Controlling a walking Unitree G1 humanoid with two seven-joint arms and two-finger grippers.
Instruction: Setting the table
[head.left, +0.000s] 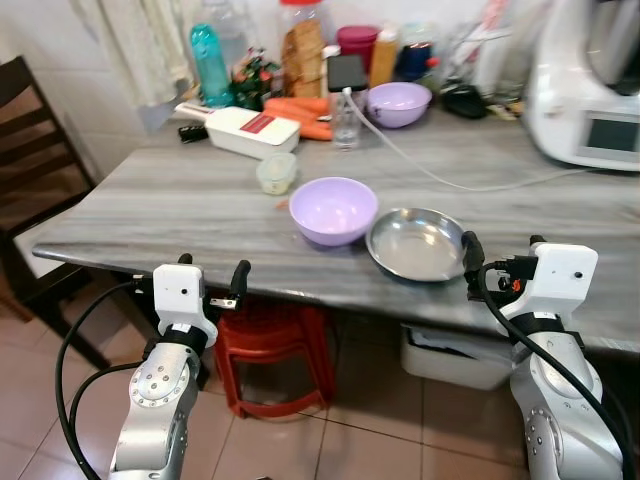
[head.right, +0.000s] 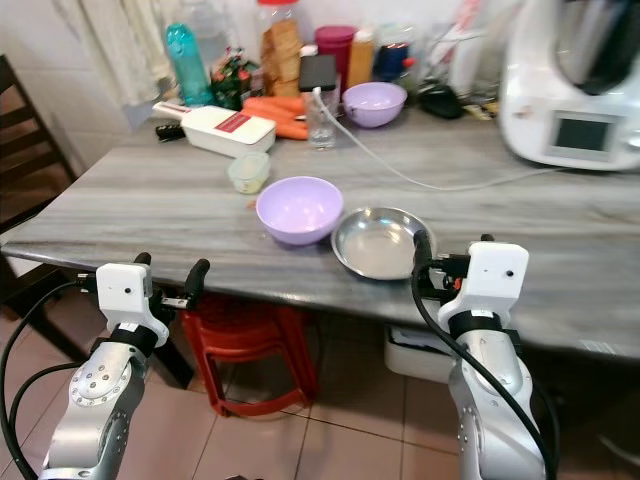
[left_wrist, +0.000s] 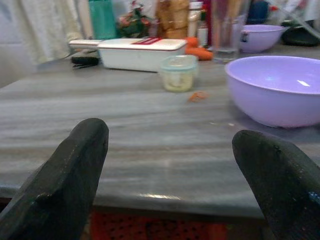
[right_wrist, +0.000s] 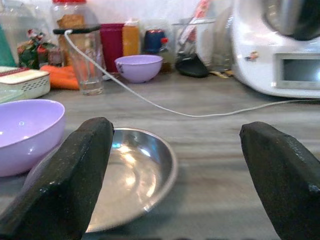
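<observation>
A lilac bowl (head.left: 333, 210) stands near the front of the grey table (head.left: 150, 215), and a shallow steel plate (head.left: 418, 243) touches it on its right. A second lilac bowl (head.left: 399, 103) sits at the back among jars. My left gripper (head.left: 212, 270) is open and empty just above the table's front edge, left of the near bowl (left_wrist: 272, 95). My right gripper (head.left: 502, 250) is open and empty at the front edge, its left finger beside the steel plate (right_wrist: 127, 175).
A small lidded cup (head.left: 277, 172), a white box (head.left: 240, 130), carrots (head.left: 300, 110) and a glass (head.left: 346, 118) stand further back. A white cable (head.left: 440, 175) crosses towards a white appliance (head.left: 590, 90). A dark chair (head.left: 30, 150) is at left; a red stool (head.left: 270, 350) stands under the table.
</observation>
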